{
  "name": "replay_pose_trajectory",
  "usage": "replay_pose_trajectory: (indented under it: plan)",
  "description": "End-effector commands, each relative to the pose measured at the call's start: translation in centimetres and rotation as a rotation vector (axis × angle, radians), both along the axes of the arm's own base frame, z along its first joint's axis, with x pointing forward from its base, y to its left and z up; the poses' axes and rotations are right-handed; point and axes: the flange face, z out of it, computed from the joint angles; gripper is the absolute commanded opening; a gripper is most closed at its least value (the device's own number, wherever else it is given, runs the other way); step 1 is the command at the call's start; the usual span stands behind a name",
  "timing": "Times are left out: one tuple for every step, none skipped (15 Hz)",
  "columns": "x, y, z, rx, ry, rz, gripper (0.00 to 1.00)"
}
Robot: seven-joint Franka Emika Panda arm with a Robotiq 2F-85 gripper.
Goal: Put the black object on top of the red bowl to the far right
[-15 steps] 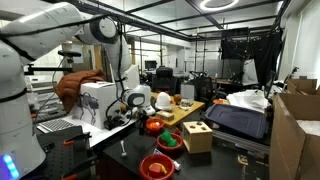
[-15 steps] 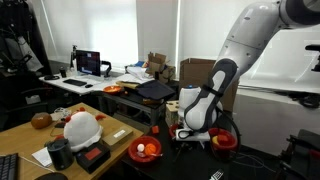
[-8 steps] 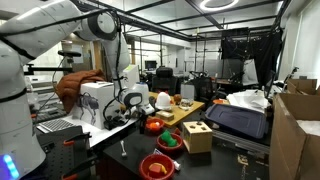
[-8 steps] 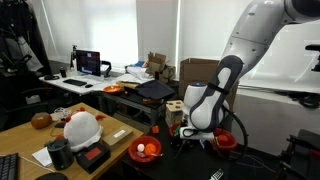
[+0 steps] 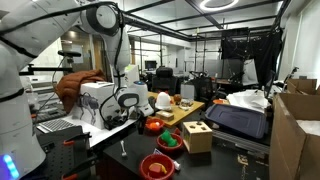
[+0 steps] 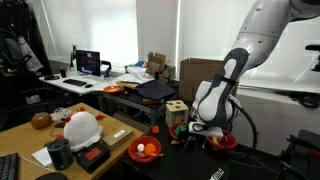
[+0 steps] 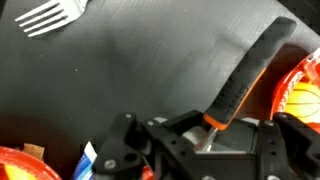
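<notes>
A: So, where are we looking for the black object?

B: We are not finding it for sure; the claw point(image 6: 200, 130) is hanging low over the dark table, just beside a red bowl point(image 6: 222, 141); the dark bits under it are too small to tell apart; we are guessing the lump is hiding there.

A: Is the claw pinching anything?

B: We cannot tell; in the wrist view the fingers are melting into the black table; a black and orange handle point(image 7: 250, 65) is pointing in toward them, but we are not seeing whether it is touching.

A: What are we doing to get this step right?

B: We are going slowly; we are keeping the fingers shut; we are lifting straight up so we are not bumping the bowl's rim; we are steering clear of the fork point(image 7: 50, 15) and the wooden block point(image 6: 176, 108).

A: And then?

B: We are carrying it over to the bowl at the far right; we are setting it down softly in the middle, so it is not rolling off.
</notes>
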Motion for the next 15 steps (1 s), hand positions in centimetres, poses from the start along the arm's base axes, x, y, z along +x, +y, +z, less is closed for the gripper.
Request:
replay_pose_trajectory:
  plan:
    - [-1.0,-2.0,1.7,0.052,-0.006,-0.033,0.00]
    - [-1.1,-2.7,1.7,0.067,-0.002,-0.048,0.00]
    - [-1.1,-3.3,1.7,0.077,0.000,-0.068,0.00]
    - [-1.2,-4.1,1.8,0.085,0.000,-0.091,0.00]
    - [-1.4,-4.8,2.0,0.093,0.002,-0.110,0.00]
    - [-1.6,-5.4,2.2,0.097,0.000,-0.127,0.00]
    - [-1.9,-6.1,2.5,0.098,0.000,-0.149,0.00]
    - [-2.3,-6.5,2.9,0.101,-0.007,-0.165,0.00]
    - [-2.8,-6.8,3.3,0.098,-0.013,-0.180,0.00]
    - [-3.1,-7.2,3.8,0.094,-0.023,-0.197,0.00]
    - [-3.4,-7.3,4.3,0.090,-0.035,-0.203,0.00]
    - [-3.8,-7.3,4.9,0.083,-0.051,-0.201,0.00]
    - [-4.1,-7.2,5.5,0.075,-0.063,-0.200,0.00]
    - [-4.7,-7.0,6.2,0.066,-0.075,-0.195,0.00]
    - [-5.0,-6.9,6.8,0.061,-0.084,-0.192,0.00]
